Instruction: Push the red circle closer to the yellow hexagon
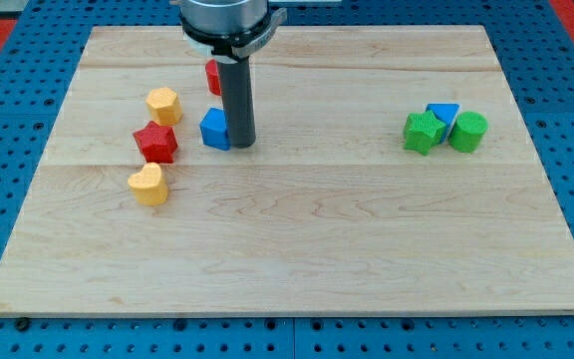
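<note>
The red circle [211,76] sits near the view's top, mostly hidden behind my rod. The yellow hexagon [163,105] lies to its lower left. My tip [240,145] rests on the board just right of a blue block [213,129], touching or nearly touching it, and below the red circle.
A red star [155,143] and a yellow heart [148,184] lie below the hexagon. At the view's right a green star [424,132], a blue triangle [443,114] and a green cylinder [468,132] cluster together. The wooden board [297,249] is edged by blue pegboard.
</note>
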{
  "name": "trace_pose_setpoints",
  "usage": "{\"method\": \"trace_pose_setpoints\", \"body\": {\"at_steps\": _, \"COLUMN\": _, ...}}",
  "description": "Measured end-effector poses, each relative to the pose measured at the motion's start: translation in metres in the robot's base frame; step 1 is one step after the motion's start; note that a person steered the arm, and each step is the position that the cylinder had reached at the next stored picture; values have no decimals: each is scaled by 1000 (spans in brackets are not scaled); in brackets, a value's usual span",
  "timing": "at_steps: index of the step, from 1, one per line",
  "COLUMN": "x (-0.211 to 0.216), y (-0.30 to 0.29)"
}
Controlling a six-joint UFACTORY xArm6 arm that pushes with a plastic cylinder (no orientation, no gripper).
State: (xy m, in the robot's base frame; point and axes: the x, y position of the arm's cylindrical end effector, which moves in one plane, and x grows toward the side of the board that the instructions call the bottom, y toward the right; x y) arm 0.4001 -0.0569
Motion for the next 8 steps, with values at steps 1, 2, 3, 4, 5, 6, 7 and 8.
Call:
{"method": "trace_pose_setpoints", "body": {"at_steps": 1, "x": -11, "y": 0}}
{"method": "trace_pose_setpoints", "body": {"at_steps": 2, "x": 14, "y": 2}}
{"method": "trace_pose_setpoints", "body": {"at_steps": 3, "x": -17, "y": 42}}
{"method": "trace_pose_setpoints", "body": {"at_steps": 4, "x": -64, "y": 93}}
{"method": "trace_pose_setpoints", "body": {"at_steps": 5, "x": -95, "y": 75}}
{"method": "trace_pose_setpoints", "body": {"at_steps": 6, "x": -106, "y": 40}}
{"method": "trace_pose_setpoints", "body": {"at_steps": 7, "x": -110, "y": 14}}
{"method": "trace_pose_setpoints", "body": {"at_steps": 8, "x": -110, "y": -19}}
